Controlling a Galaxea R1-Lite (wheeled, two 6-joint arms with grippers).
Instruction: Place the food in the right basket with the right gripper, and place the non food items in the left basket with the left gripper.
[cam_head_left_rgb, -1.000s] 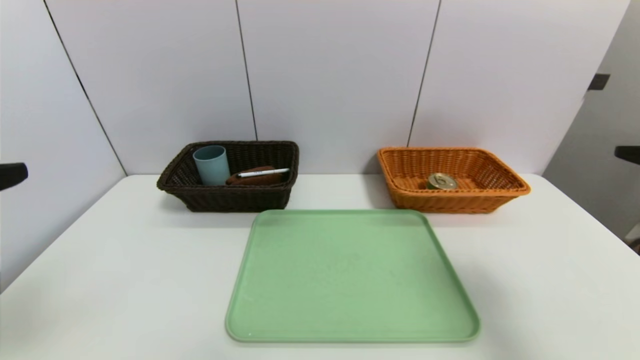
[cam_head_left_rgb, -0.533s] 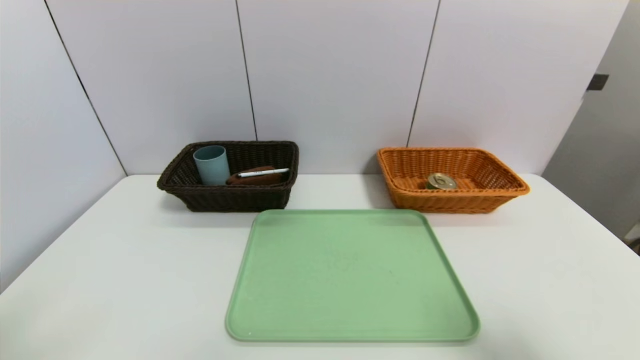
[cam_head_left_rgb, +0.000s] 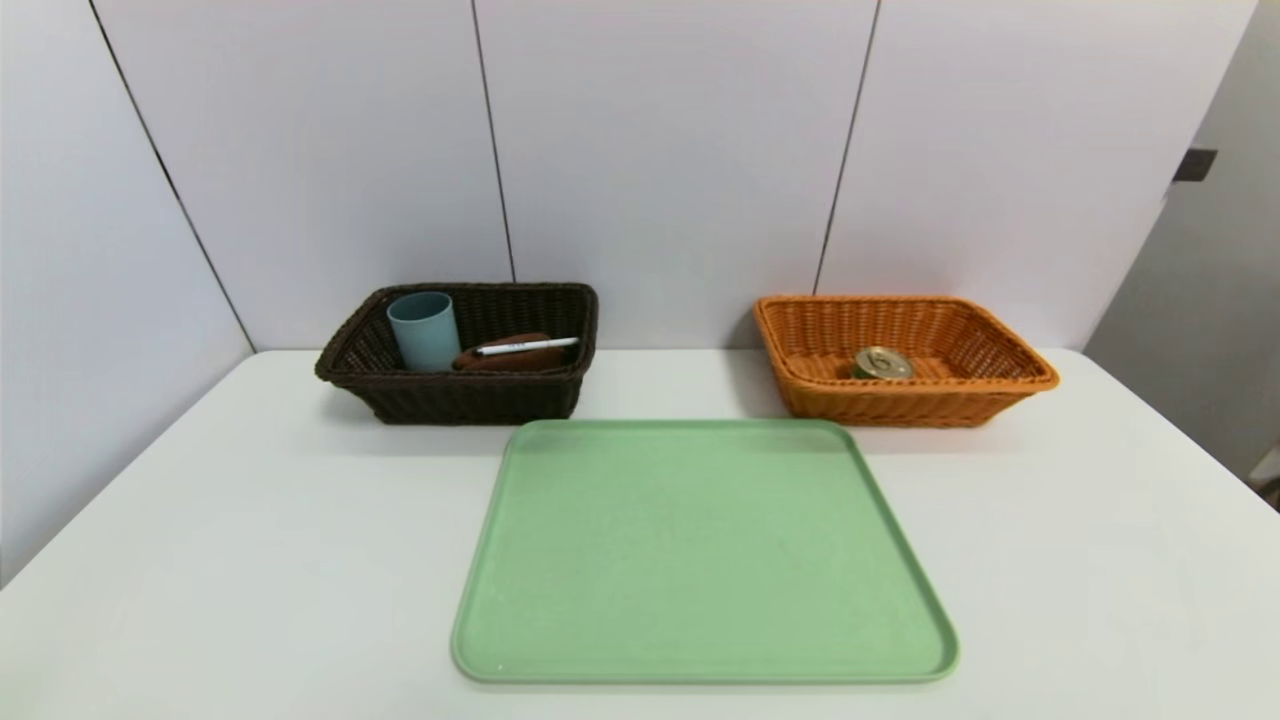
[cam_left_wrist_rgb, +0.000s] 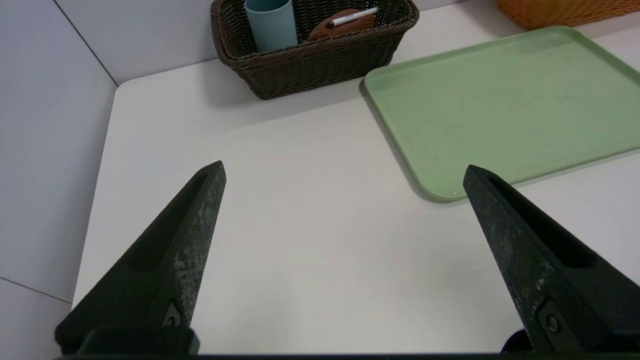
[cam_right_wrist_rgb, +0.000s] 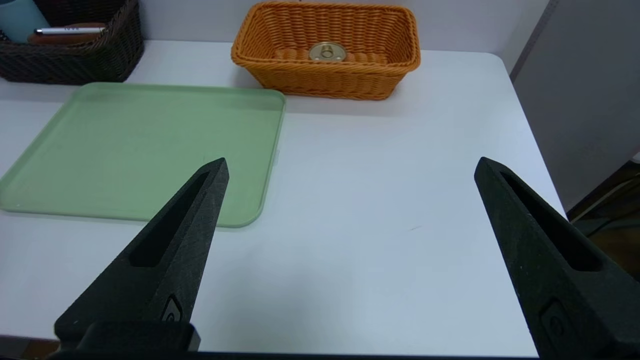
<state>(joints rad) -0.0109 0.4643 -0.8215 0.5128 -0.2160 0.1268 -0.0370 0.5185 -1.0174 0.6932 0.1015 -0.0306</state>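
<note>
1. Left basket (cam_head_left_rgb: 460, 352), at 11 o'clock from the green tray (cam_head_left_rgb: 700, 560): holds the upright cup (cam_head_left_rgb: 423, 330), the brown cloth (cam_head_left_rgb: 505, 356) and the pen (cam_head_left_rgb: 527, 346) lying on the cloth.
2. Right basket (cam_head_left_rgb: 905, 358), at 1 o'clock from the tray: holds the tin can (cam_head_left_rgb: 882, 362).
3. Left gripper (cam_left_wrist_rgb: 345, 170): fingers spread wide, empty, above the white table (cam_head_left_rgb: 200, 560).
4. Right gripper (cam_right_wrist_rgb: 350, 165): fingers spread wide, empty, above the table.
</note>
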